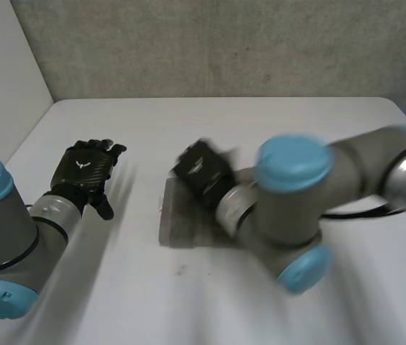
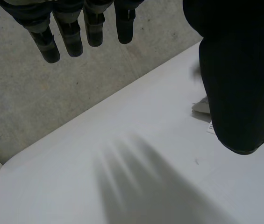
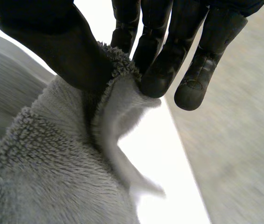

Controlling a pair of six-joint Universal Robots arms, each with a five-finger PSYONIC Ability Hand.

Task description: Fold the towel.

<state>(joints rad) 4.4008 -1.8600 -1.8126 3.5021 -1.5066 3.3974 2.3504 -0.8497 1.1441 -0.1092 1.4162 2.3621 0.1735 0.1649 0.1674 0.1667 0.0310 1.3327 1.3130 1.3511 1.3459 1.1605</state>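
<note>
A grey fluffy towel [image 1: 185, 219] lies on the white table [image 1: 152, 129] near its middle, partly under my right arm. My right hand [image 1: 201, 171] is at the towel's far edge. Seen from the right wrist, the thumb [image 3: 61, 51] and fingers [image 3: 155, 70] pinch a raised edge of the towel [image 3: 52, 154], lifting it off the table. My left hand [image 1: 84, 172] hovers above the table to the left of the towel, apart from it, its fingers [image 2: 66, 37] straight and holding nothing. A bit of the towel [image 2: 201, 107] shows beside its thumb [image 2: 237, 79].
A grey wall [image 1: 210, 47] runs behind the table's far edge, and a white wall [image 1: 1, 79] stands at the left. My right arm [image 1: 310, 208] reaches across the table over the towel's right side.
</note>
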